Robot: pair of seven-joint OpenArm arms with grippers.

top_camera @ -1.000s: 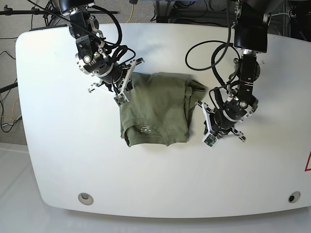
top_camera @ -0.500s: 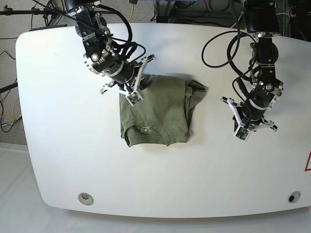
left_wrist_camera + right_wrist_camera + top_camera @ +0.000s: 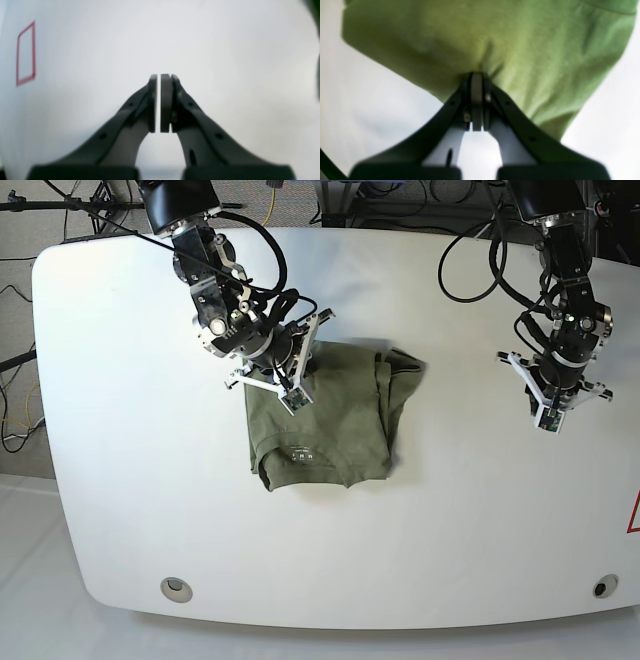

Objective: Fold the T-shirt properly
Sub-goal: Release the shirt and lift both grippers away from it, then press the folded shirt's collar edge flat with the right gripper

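Observation:
The olive-green T-shirt (image 3: 335,430) lies folded into a rough rectangle in the middle of the white table (image 3: 130,430), collar label towards the front edge. My right gripper (image 3: 295,398) is shut, and its tips are above the shirt's upper-left part. In the right wrist view the shut right gripper (image 3: 476,75) is above the T-shirt (image 3: 520,37) and a small crease starts at the tips. No cloth shows between the pads. My left gripper (image 3: 548,420) hangs shut over bare table, well to the right of the shirt. The left wrist view shows this left gripper (image 3: 158,75) with nothing between its pads.
A red outlined mark (image 3: 25,53) is painted on the table near the left gripper and shows as the red mark (image 3: 634,515) at the base view's right edge. Two round holes (image 3: 176,587) (image 3: 601,587) sit near the front edge. Cables and stands crowd the back.
The right gripper moved right and forward from the shirt's upper-left corner, above the cloth. The left gripper moved away from the shirt's right edge, to the right and back.

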